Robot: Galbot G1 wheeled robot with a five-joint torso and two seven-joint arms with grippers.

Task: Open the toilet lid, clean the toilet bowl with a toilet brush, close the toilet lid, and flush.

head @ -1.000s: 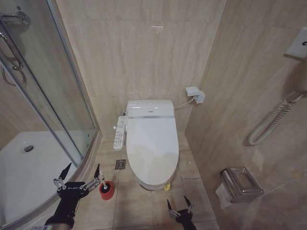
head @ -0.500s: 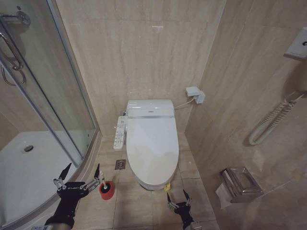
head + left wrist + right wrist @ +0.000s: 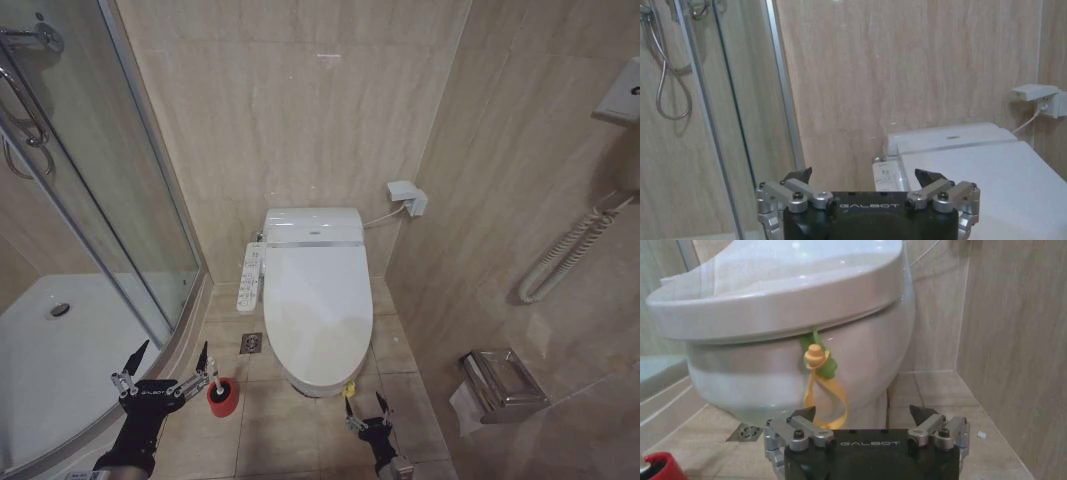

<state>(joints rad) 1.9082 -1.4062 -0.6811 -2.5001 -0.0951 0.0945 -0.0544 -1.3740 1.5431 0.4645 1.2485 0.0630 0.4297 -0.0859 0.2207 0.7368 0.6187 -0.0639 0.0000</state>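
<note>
Against the back wall, between shower glass and side wall, sits the toilet; toilet lid is down flat over the toilet bowl, button panel along its side nearest the shower; right end effector low on the floor just in front of the bowl's front edge, fingers spread wide, nothing held, not touching the bowl; right wrist view looks up at the lid's front lip with a yellow strap on a green clip hanging from under the rim at the nose; left end effector also wide open & empty, hovering by the shower kerb just beside the toilet brush, which stands in its red cup on the floor tiles

Handling, my read: lid is glossy hard plastic, light but slippery, stiff w/ a hinge at the back, so lift from the front lip, prob. hooking a finger under the overhang or pulling the strap if that's fixed to the lid (can't tell); pinching the smooth top would slip; bowl is heavy rigid ceramic, won't shift; brush handle thin & light, easy to knock over w/ the cup, so grip the handle high up, squarely
</note>
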